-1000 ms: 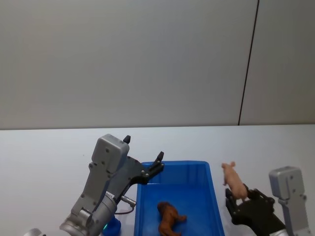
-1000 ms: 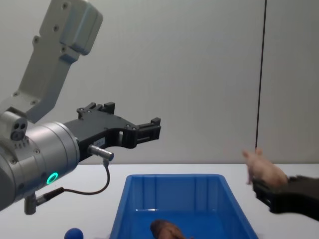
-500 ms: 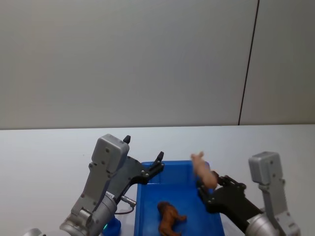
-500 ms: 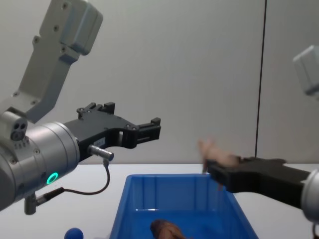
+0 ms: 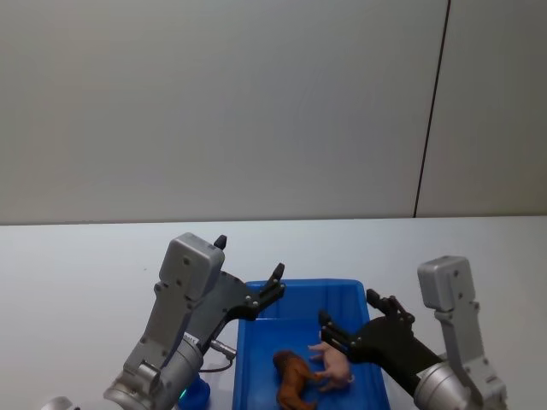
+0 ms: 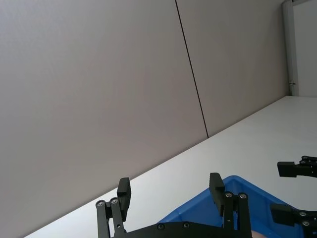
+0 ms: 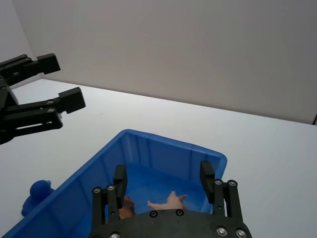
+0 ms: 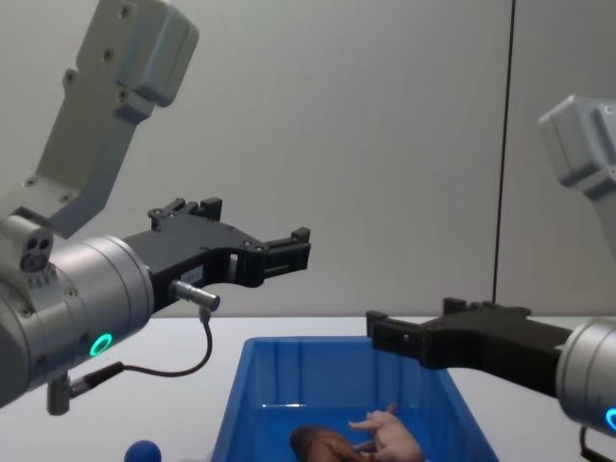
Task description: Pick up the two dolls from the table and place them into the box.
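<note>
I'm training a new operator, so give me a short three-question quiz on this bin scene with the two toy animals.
1. True or false: the pink doll lies inside the box.
2. The right gripper is: A) shut on a doll, B) open above the box, C) gripping the box's rim.
3. Fill in: the brown doll lies beside the ___ doll.
Key: 1 true; 2 B; 3 pink.

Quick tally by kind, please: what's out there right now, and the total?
Box: 1 (blue box)
Dolls: 2 (pink doll, brown doll, both inside it)
Duck: 1 (blue toy duck)
Total: 4
</note>
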Controlling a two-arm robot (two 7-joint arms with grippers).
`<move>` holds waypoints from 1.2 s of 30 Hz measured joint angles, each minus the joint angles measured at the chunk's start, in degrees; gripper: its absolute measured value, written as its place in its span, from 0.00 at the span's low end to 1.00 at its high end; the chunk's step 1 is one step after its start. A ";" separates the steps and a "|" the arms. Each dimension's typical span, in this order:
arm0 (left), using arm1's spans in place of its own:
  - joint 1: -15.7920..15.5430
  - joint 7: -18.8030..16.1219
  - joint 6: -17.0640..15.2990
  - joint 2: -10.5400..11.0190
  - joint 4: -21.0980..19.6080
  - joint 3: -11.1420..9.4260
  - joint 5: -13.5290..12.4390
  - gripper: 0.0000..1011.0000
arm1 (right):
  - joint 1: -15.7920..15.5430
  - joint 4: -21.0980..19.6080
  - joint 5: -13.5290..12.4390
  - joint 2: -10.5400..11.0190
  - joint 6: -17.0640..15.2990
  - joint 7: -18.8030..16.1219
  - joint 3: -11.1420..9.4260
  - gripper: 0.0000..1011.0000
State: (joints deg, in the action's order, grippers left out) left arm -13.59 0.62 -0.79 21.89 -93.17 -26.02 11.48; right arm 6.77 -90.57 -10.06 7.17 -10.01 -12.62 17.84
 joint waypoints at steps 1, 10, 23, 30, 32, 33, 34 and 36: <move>0.00 0.00 0.00 0.00 0.00 0.00 0.00 0.99 | -0.02 0.00 0.14 0.00 0.03 0.60 -0.03 0.88; 0.00 0.00 0.00 0.00 0.00 0.00 0.00 0.99 | -1.85 -1.55 0.69 0.72 1.12 5.66 -0.51 0.99; 0.00 0.00 0.00 0.00 0.00 0.00 0.00 0.99 | -6.05 -5.47 0.21 2.95 3.10 12.55 -1.76 0.99; 0.35 -0.30 -0.67 0.32 -0.35 0.20 0.01 0.99 | -7.13 -6.46 -0.02 3.51 3.57 14.17 -2.12 0.99; 0.60 -0.70 -1.29 0.60 -0.67 0.36 0.15 0.99 | -7.39 -6.69 -0.07 3.65 3.68 14.56 -2.17 0.99; 0.70 -0.92 -1.58 0.71 -0.80 0.43 0.26 0.99 | -7.53 -6.82 -0.09 3.71 3.75 14.75 -2.22 0.99; 0.81 -1.05 -1.82 0.84 -0.95 0.51 0.35 0.99 | -7.53 -6.82 -0.09 3.71 3.75 14.75 -2.22 0.99; 1.22 -1.73 -2.70 1.23 -1.42 0.78 0.77 0.99 | -7.71 -7.00 -0.13 3.82 3.84 15.06 -2.29 0.99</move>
State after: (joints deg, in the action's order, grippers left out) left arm -12.37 -1.10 -3.50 23.13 -94.60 -25.25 12.25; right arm -0.94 -97.57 -10.19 10.99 -6.17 2.44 15.54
